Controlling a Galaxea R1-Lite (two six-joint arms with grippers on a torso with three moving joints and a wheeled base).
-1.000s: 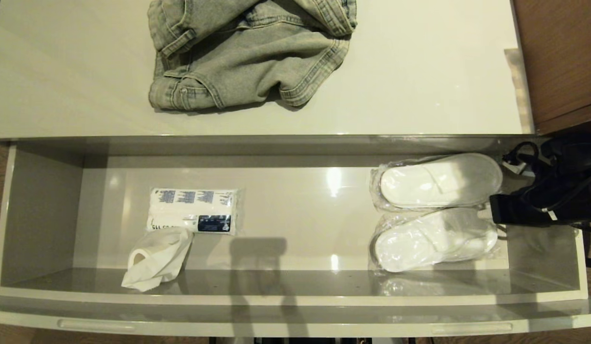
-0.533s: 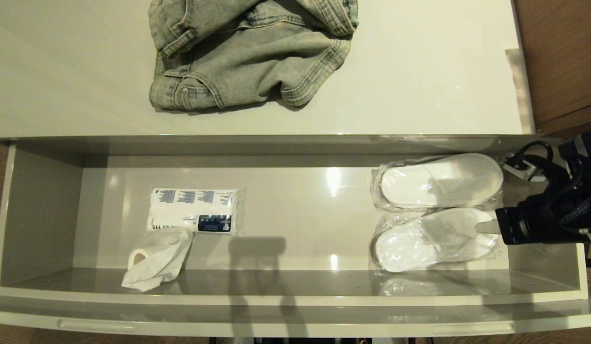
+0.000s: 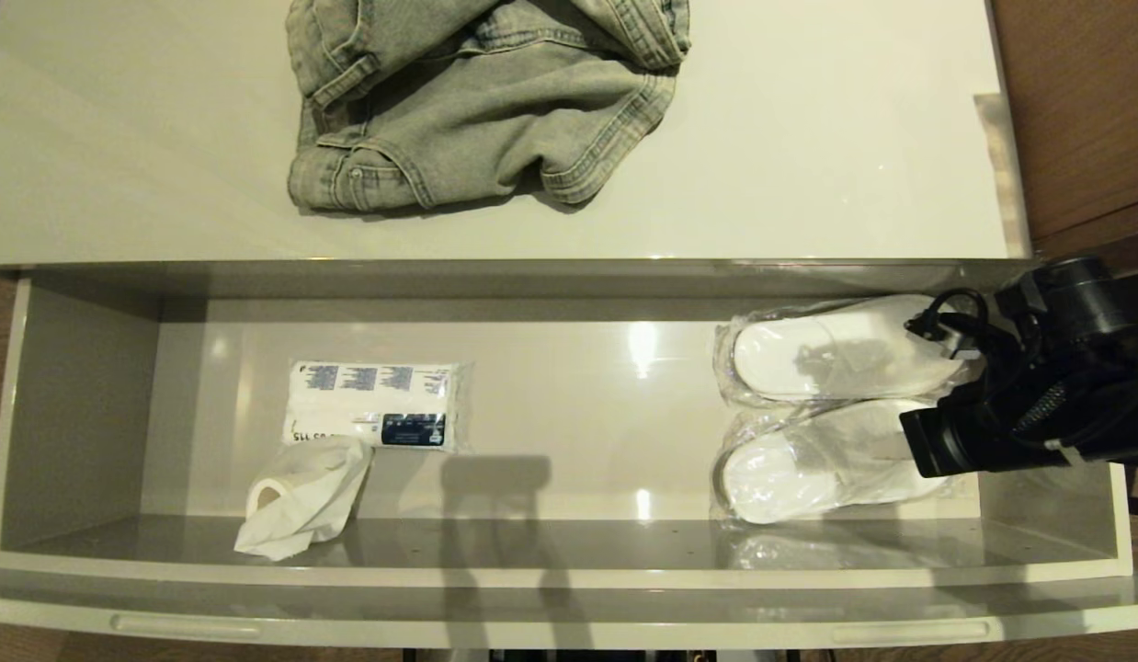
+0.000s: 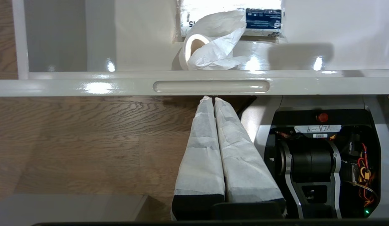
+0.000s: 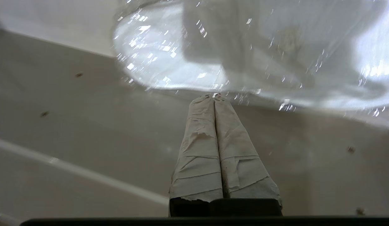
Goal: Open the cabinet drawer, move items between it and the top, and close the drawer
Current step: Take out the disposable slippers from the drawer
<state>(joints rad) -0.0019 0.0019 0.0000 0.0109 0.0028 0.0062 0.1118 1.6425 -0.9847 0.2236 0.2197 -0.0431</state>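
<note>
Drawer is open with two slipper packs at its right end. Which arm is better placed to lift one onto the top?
Right. The right claw, shut, is at the edge of the near slipper pack. The left claw is parked below the drawer front.

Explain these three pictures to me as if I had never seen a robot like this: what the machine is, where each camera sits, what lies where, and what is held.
This is a wheeled robot with two arms, each ending in two padded fingers. The wide picture comes from its head, looking down on a cabinet with an open drawer. On the top lies folded denim clothing. In the drawer lie a tissue pack, a roll of white paper with a crumpled loose end, and two bagged slipper packs.

The other two pictures come from cameras on the wrists. The left gripper is parked below the drawer front, over the wooden floor, shut and empty. The right gripper, on the black arm at the head picture's right, reaches into the drawer, shut, its tips at the edge of a slipper bag. Nothing is held.
</note>
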